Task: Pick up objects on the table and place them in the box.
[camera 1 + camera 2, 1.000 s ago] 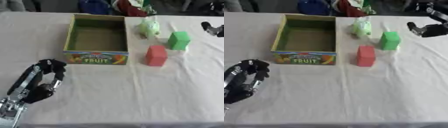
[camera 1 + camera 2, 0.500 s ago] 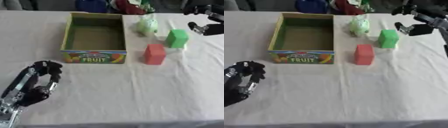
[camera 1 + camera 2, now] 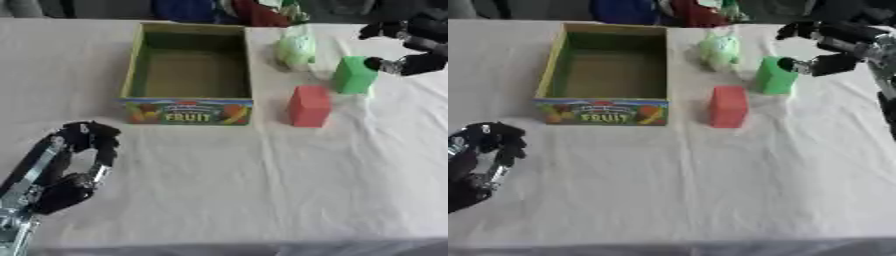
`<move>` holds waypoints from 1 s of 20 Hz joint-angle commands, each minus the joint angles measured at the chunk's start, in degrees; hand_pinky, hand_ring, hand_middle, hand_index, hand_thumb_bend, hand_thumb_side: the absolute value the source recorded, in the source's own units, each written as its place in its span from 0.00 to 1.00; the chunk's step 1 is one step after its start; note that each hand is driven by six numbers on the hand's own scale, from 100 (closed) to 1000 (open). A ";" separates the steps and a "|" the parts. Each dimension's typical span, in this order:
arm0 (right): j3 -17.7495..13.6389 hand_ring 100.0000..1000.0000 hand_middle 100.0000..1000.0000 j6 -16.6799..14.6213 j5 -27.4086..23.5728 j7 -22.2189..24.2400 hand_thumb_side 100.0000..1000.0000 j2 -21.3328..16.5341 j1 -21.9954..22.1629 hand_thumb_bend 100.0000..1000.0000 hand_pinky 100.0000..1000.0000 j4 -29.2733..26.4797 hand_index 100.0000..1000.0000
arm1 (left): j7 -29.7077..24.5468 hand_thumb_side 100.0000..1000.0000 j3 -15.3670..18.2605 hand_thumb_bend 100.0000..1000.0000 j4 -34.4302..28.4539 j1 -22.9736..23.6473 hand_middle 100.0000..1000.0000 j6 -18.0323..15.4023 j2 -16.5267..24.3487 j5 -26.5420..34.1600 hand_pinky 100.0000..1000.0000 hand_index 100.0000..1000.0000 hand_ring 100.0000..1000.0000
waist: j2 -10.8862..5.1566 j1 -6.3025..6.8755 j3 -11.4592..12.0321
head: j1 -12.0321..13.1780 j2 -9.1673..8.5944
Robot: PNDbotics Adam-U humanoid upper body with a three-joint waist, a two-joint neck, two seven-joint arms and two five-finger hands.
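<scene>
**Right robot hand at green block; box empty**

Table [image 3: 262,190] covered with white cloth. Open cardboard fruit box [image 3: 189,111] standing left of centre, "FRUIT" printed on near wall, interior seen bare. Three objects lying on cloth to right of box, none inside it.

Red block [image 3: 309,105] upright, just beside box's near right corner, apart from it. Green block [image 3: 774,76] upright, beyond and to right of red block, near but not touching. Pale green soft-looking item [image 3: 718,49] farther back, near box's far right corner; shape not made out further.

Right robot hand [image 3: 829,47] entering from upper right, spread open: one dark finger group raised above far side of green block, lower tip level with block's upper right edge. Contact between that tip and block not determinable. Nothing held.

Left robot hand [image 3: 77,160] raised above lower left of table, well apart from box and blocks, fingers curled over toward palm, nothing in grasp.

Dark and coloured shapes visible along far edge of table, not identifiable.
</scene>
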 commanded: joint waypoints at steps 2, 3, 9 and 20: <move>-0.18 1.00 0.98 -3.96 6.38 1.02 1.00 -1.34 -1.49 0.40 0.90 -0.01 0.97 | -0.26 0.35 -0.20 0.00 -1.04 -0.63 0.50 -0.09 1.42 0.21 0.54 0.71 0.48 | -0.70 -0.06 0.16 | -0.31 0.34; -0.24 1.00 0.98 -3.96 7.81 0.19 1.00 -1.34 -1.49 0.40 0.90 0.14 0.98 | -0.31 0.35 -0.22 0.00 -1.01 -0.63 0.50 -0.09 1.42 0.21 0.54 0.71 0.48 | -0.70 -0.09 0.19 | -0.35 0.34; -0.88 1.00 0.99 -3.96 14.61 -5.12 1.00 -1.30 -1.54 0.39 0.90 1.79 0.98 | -0.40 0.35 -0.23 0.00 -0.91 -0.62 0.50 -0.10 1.39 0.20 0.54 0.71 0.48 | -0.72 -0.18 0.34 | -0.49 0.34; -3.63 1.00 0.99 -3.95 20.77 -10.36 1.00 -1.45 -1.94 0.41 0.91 6.75 0.99 | -0.66 0.34 -0.41 0.00 -0.90 -0.56 0.50 -0.17 1.37 0.15 0.54 0.71 0.48 | -0.47 -0.10 0.66 | -0.94 0.31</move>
